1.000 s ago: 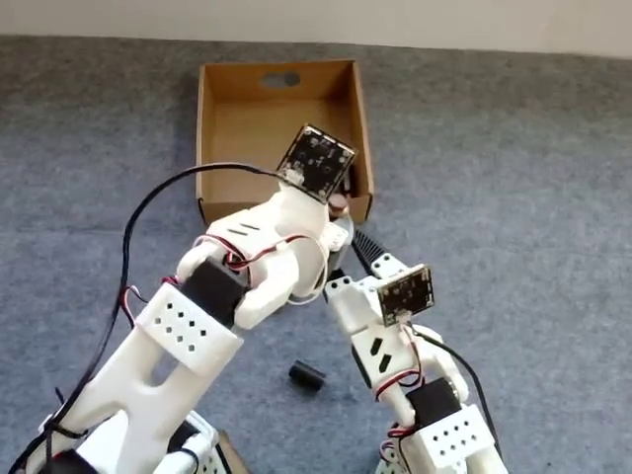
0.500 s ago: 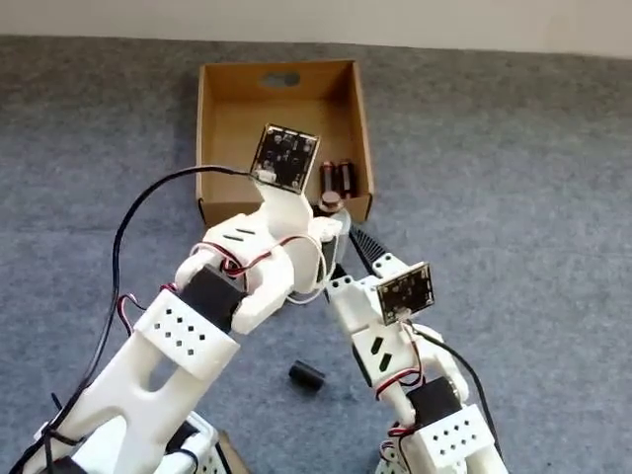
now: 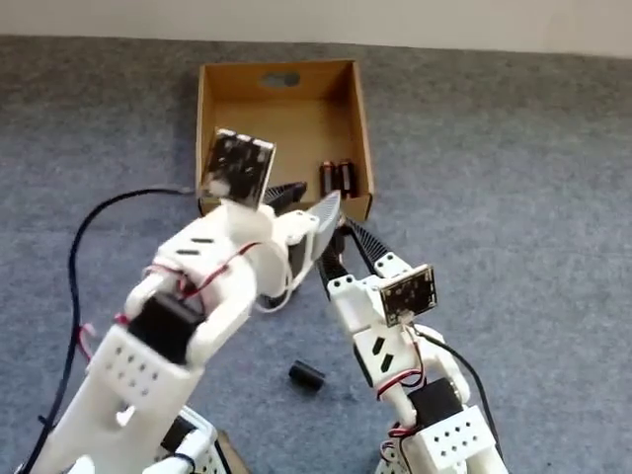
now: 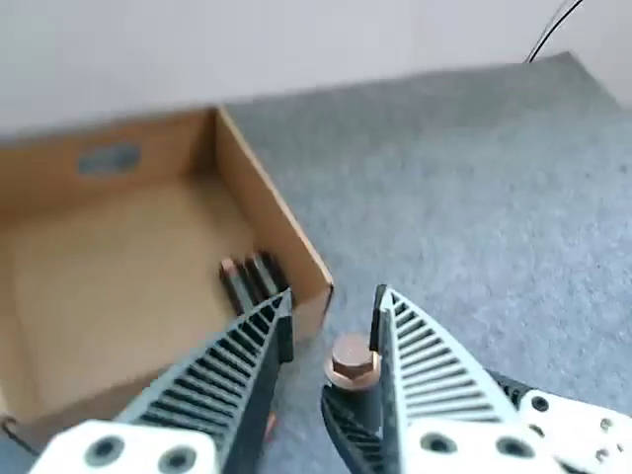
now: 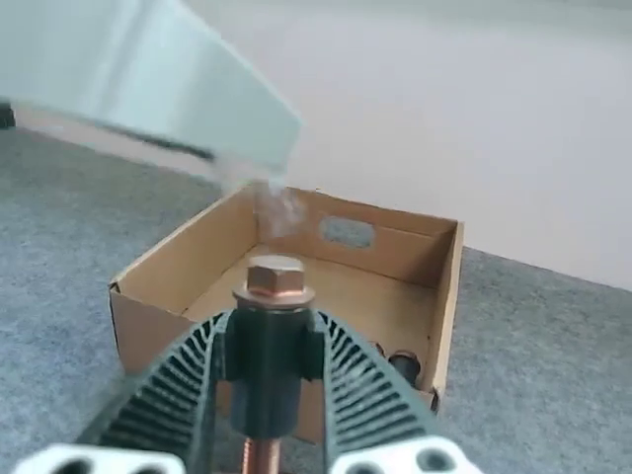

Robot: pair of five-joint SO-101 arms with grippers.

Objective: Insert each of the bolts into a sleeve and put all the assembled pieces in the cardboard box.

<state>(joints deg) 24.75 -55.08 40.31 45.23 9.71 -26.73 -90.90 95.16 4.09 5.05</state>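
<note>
Boxing step | your right gripper [image 5: 269, 331] pinches black cylindrical sleeve [image 5: 265, 385] holding copper hex bolt [image 5: 274, 279], just outside brown cardboard box [image 3: 361, 128] | left gripper [image 4: 331, 301] spread | next: likely lift over its wall, release.

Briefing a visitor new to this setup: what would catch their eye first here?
The right gripper holds a black sleeve with a copper bolt through it, just in front of the cardboard box. The left gripper gapes open beside it; assembled pieces lie in the box's corner.
</note>
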